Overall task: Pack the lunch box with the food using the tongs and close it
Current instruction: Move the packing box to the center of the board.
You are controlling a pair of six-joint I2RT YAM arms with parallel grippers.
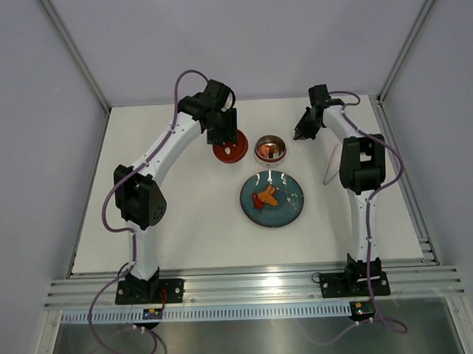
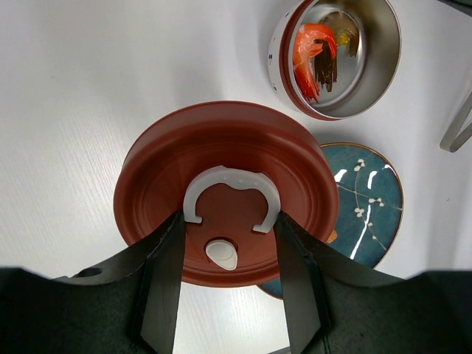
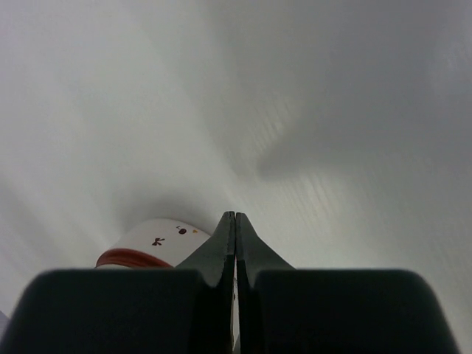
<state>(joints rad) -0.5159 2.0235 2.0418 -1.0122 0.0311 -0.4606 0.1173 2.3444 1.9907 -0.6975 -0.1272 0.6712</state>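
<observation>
**Left tool** (image 2: 230,218): two matt black fingers, half spread, clamped on either side of the white curled handle of the red lid (image 2: 221,147). The tool holds the lid level and top side up, seemingly clear of the surface (image 1: 183,218). The lid is a smooth round disc with a stepped rim, and the gap in the curl faces the tool.

**Right tool** (image 3: 234,215): fingers pressed flat together, holding nothing.

**Lunch box** (image 2: 335,59): a round tin with a mirror-bright steel bowl and a white printed wall. It stands upright, mouth up, near the far edge between the two tools. It is just beside the lid and apart from it.

**Food** (image 2: 306,55): an irregular orange-red piece lies inside the tin. More pieces lie on the glazed teal plate (image 1: 293,192) at mid-surface.

**Tongs** (image 2: 446,144): thin grey metal, lying towards the right edge. They are only partly seen, but their long axis runs roughly front to back, tilted from far right to near left.
</observation>
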